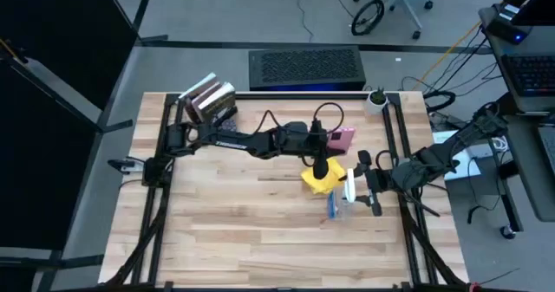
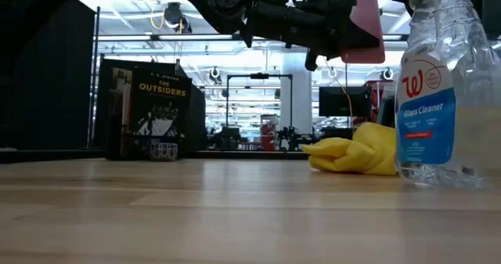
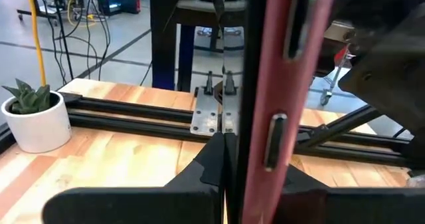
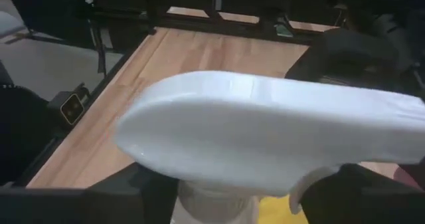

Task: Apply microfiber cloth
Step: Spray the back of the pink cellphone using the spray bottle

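Above table (image 1: 260, 214), left gripper (image 1: 334, 139) grips pink phone (image 1: 343, 139).

Both arms are showing as dark, near-black jointed links, the left arm (image 1: 243, 139) carrying small pale lettering along its long middle segment and a thin black cable looping up in an arc beside its wrist. The right arm (image 1: 434, 160) is looking bulkier and more knotted at its wrist, with black cables bunching around the joints and a pale cable trailing off near its base. In the low view the left arm's wrist housing is reading as matte black blocks with angular edges, and the left gripper (image 1: 320, 167) is appearing as a slim black finger pair.
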You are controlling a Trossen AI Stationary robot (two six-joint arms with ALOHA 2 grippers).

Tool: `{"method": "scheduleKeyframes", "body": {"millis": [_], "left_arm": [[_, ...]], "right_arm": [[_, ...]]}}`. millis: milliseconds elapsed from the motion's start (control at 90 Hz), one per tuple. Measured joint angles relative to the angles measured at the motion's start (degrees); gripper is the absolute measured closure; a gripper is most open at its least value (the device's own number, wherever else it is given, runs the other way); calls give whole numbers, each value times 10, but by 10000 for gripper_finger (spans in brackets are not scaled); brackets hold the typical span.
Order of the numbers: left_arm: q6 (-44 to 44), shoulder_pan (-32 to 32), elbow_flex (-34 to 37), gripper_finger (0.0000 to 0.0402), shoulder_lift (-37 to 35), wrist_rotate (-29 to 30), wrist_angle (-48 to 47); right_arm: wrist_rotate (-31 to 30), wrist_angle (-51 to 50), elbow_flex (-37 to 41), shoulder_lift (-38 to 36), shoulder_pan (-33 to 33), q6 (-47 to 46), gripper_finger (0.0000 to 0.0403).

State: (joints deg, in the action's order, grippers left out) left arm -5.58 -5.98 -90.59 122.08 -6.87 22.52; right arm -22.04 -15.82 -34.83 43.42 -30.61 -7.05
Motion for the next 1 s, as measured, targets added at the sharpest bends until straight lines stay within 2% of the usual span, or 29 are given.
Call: {"method": "scheduleKeyframes", "body": {"millis": [144,444,656,844,1000], "left_arm": [[0,-1,0,388,0,0,0],[13,-11,0,388,-10,0,-45],[34,-19,0,388,-50,10,-94],[35,-25,0,388,-63,12,-113],[47,-24,1,388,-62,12,-114]], "right_arm": [[-1,-1,0,0,0,-1,179],[-8,-7,-1,-1,0,-34,116],[-1,-89,-38,-7,0,-69,93],[-3,-91,-54,-7,0,-94,89],[-6,-88,-54,-6,11,-168,90]]}}
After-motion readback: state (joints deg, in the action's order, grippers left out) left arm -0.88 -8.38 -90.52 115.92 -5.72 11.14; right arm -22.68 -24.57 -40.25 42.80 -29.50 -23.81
